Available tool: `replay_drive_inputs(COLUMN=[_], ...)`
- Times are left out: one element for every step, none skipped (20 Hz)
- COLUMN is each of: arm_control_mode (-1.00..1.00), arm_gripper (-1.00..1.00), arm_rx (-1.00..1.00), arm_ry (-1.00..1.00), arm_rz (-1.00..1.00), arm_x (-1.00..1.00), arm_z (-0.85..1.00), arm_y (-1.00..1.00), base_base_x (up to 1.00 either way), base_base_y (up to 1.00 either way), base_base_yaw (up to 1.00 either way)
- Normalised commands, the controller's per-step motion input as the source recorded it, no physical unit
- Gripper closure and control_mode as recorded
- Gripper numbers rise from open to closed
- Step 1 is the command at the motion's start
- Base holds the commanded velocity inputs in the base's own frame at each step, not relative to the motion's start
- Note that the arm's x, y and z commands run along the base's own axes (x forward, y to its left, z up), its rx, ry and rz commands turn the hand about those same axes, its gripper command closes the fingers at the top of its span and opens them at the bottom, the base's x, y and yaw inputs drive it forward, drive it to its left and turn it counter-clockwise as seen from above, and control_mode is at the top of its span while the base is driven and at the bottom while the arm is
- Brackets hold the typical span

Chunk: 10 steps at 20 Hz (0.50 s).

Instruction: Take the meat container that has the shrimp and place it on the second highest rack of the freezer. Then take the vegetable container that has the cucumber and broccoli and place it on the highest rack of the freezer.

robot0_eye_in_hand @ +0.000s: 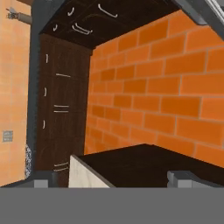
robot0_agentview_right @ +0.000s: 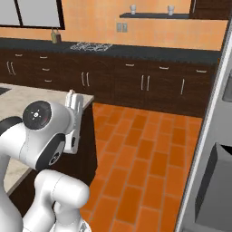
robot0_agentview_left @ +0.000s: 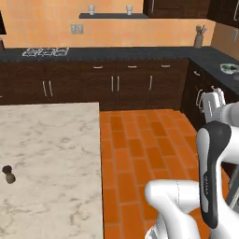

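while open — fingers [robot0_eye_in_hand: 112, 178] well apart from vegetable container [robot0_agentview_left: 229, 68]

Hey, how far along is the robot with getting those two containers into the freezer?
Nothing looks done yet. The round white bowl of green vegetables sits on the dark counter. The tool is open and empty, away from the tall grey metallic freezer. Both containers have yet to be fetched and shelved.
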Motion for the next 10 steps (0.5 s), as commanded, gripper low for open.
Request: replay_drive_inputs(arm_control_mode=[1.0,1.0,1.0,1.0,1.0,1.0,1.0,1.0,1.0,1.0], arm_gripper=[-1.0,-1.0,-1.0,-1.0,-1.0,-1.0,-1.0,-1.0,-1.0,-1.0], arm_rx=[0.0,0.0,0.0,0.0,0.0,0.0,0.0,0.0,0.0,0.0], arm_ry=[0.0,0.0,0.0,0.0,0.0,0.0,0.0,0.0,0.0,0.0], arm_rz=[0.0,0.0,0.0,0.0,0.0,0.0,0.0,0.0,0.0,0.0], arm_x=[0.0,0.0,0.0,0.0,0.0,0.0,0.0,0.0,0.0,0.0], arm_z=[0.0,0.0,0.0,0.0,0.0,0.0,0.0,0.0,0.0,0.0], arm_y=[0.0,0.0,0.0,0.0,0.0,0.0,0.0,0.0,0.0,0.0], base_base_x=[1.0,1.0,1.0,1.0,1.0,1.0,1.0,1.0,1.0,1.0], base_base_y=[0.21,0.26,0.27,0.28,0.32,0.37,0.45,0.43,0.39,0.28], base_base_yaw=[0.0,0.0,0.0,0.0,0.0,-0.02,-0.04,-0.05,-0.05,-0.04])
